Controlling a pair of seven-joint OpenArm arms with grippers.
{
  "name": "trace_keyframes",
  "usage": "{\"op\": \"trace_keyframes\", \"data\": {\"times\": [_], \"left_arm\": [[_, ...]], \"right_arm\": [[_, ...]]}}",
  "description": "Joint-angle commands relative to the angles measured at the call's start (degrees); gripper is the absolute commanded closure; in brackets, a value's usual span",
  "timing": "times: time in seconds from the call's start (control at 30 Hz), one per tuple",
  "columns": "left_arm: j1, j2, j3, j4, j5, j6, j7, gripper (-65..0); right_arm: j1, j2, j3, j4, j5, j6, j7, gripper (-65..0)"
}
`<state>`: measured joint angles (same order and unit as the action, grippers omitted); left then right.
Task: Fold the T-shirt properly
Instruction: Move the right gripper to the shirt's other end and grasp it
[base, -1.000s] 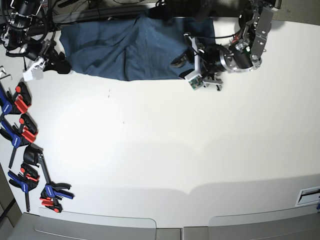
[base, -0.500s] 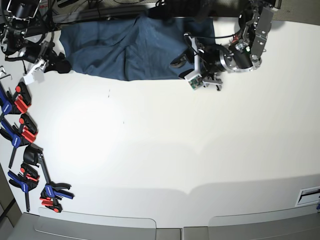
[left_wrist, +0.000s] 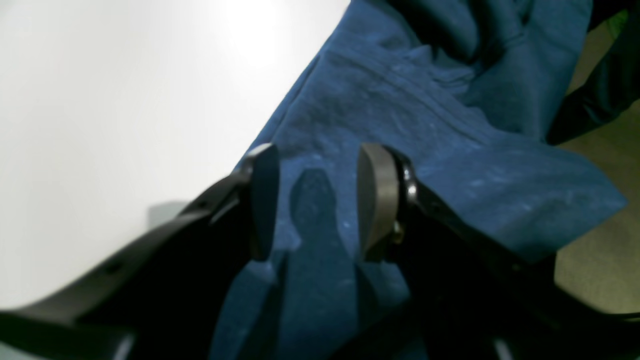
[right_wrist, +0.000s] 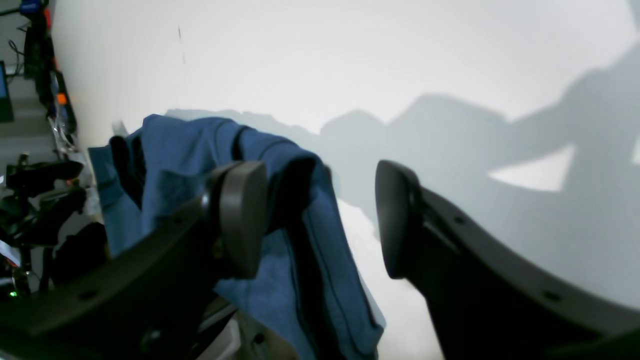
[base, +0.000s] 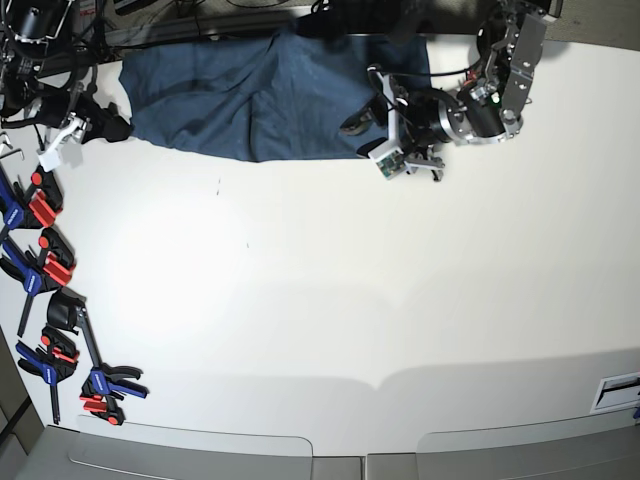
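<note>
No brand, label or writing can be read anywhere. Along the left edge of the white counter (base: 330, 300) lies a row of red, blue and black clamps (base: 45, 270). At the far left corner the right hand (base: 75, 125) hovers beside the sleeve end of the T-shirt (base: 250, 100), its fingers (right_wrist: 240, 215) apart with nothing between them. The dark teal-blue T-shirt lies spread and wrinkled along the counter's far edge, part of it hanging over. At its right end the left hand (base: 375, 125) sits over the cloth, fingers (left_wrist: 375, 200) apart above the fabric, not pinching it. Dark cables and gear crowd behind the counter.
</note>
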<state>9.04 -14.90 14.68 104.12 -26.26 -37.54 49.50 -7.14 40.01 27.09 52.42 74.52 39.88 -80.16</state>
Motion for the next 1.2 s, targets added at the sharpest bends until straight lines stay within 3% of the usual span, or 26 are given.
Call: {"op": "trace_keyframes", "data": {"times": [0.0,0.23,0.5,0.87,1.17], "left_arm": [[-0.48,0.09,-0.07,0.85,-1.20,0.02,-1.42,-23.7],[-0.48,0.09,-0.07,0.85,-1.20,0.02,-1.44,-23.7],[-0.50,0.09,-0.07,0.85,-1.20,0.02,-1.46,-23.7],[-0.48,0.09,-0.07,0.85,-1.20,0.02,-1.42,-23.7],[-0.48,0.09,-0.07,0.85,-1.18,0.02,-1.40,-23.7]], "right_arm": [[0.44,1.73,0.28,0.74,0.24,0.12,0.16,-33.2],[0.42,1.70,0.24,0.72,5.38,0.12,0.16,-33.1],[0.31,1.22,0.20,0.72,5.40,0.12,0.16,-33.1],[0.28,-2.75,0.09,0.72,5.42,0.12,0.16,-33.1],[0.31,-3.02,-8.22,0.72,5.40,0.12,0.16,-33.1]]}}
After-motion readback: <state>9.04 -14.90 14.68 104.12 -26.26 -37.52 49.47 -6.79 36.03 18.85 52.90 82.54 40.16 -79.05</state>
